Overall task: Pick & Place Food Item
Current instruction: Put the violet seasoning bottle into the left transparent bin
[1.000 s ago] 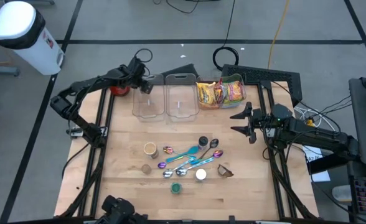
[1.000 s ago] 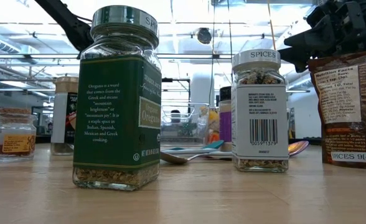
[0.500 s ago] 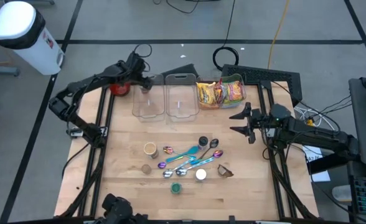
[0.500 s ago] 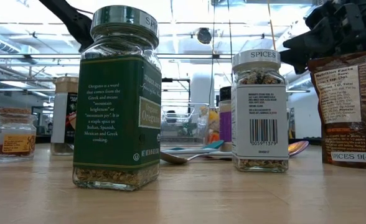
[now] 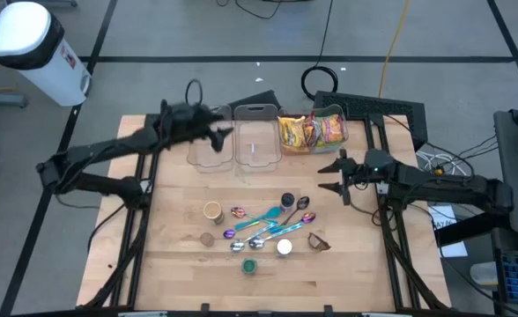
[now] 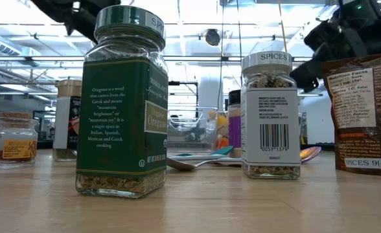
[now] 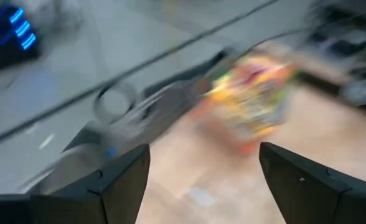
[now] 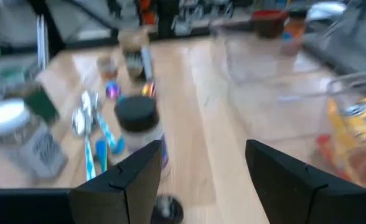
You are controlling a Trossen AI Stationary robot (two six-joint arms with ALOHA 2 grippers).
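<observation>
Colourful snack packets (image 5: pixel 312 130) stand in a clear bin at the table's far edge; they also show blurred in the left wrist view (image 7: pixel 251 102). Two clear bins (image 5: pixel 210 145) (image 5: pixel 257 141) stand to their left. My left gripper (image 5: pixel 222 132) is open and empty above the left clear bin's far right corner, pointing toward the packets. My right gripper (image 5: pixel 327 176) is open and empty above the table, right of the spice jars, near side of the packets. Its wrist view shows a black-lidded jar (image 8: pixel 138 121) ahead.
Spice jars, coloured spoons (image 5: pixel 263 222) and small lids lie in the table's middle. The low view shows a green oregano jar (image 6: pixel 121 103), a white-lidded spice jar (image 6: pixel 271 116) and a brown pouch (image 6: pixel 365 110) near the near edge. A black frame (image 5: pixel 373 110) stands at the far right.
My left gripper has swung from the table's far left corner toward the right, out over the left clear bin, with its arm stretched out higher. My right gripper has gone a little toward the table's left, nearer the spice jars.
</observation>
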